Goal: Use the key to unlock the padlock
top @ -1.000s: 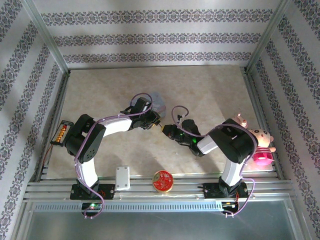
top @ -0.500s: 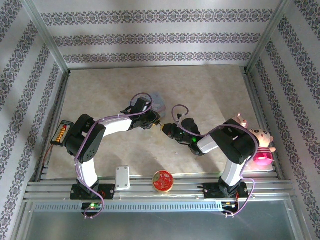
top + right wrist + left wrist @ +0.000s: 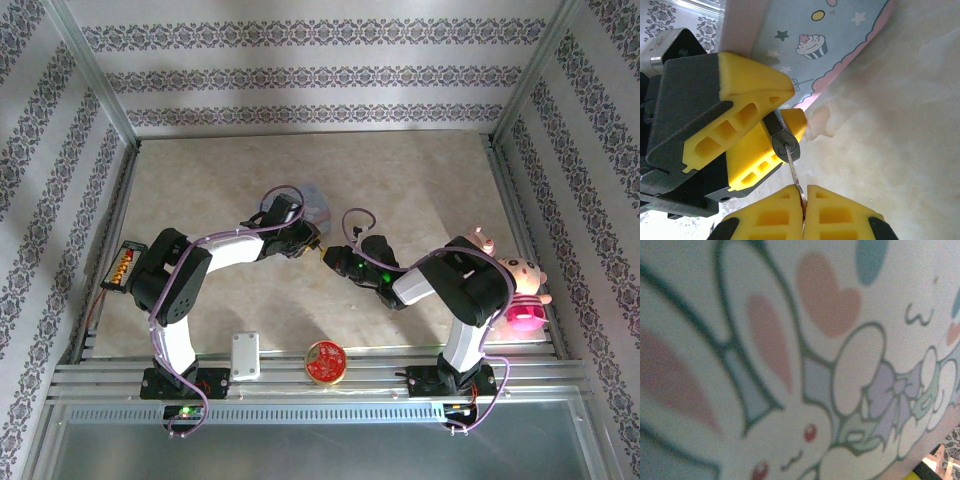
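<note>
Mid-table, the left gripper [image 3: 314, 240] pinches the tiny dark grey metal padlock [image 3: 782, 141] keyhole-out so the right gripper [image 3: 804, 199], clamped on the thin silver key [image 3: 793, 171], can turn it, and the tip's probably in the slot.

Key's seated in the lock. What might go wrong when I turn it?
The right gripper pinches the thin key by its very end, so it may slip or bend under twist. The left gripper holds the small padlock near its tips; torque could rotate it loose.
</note>
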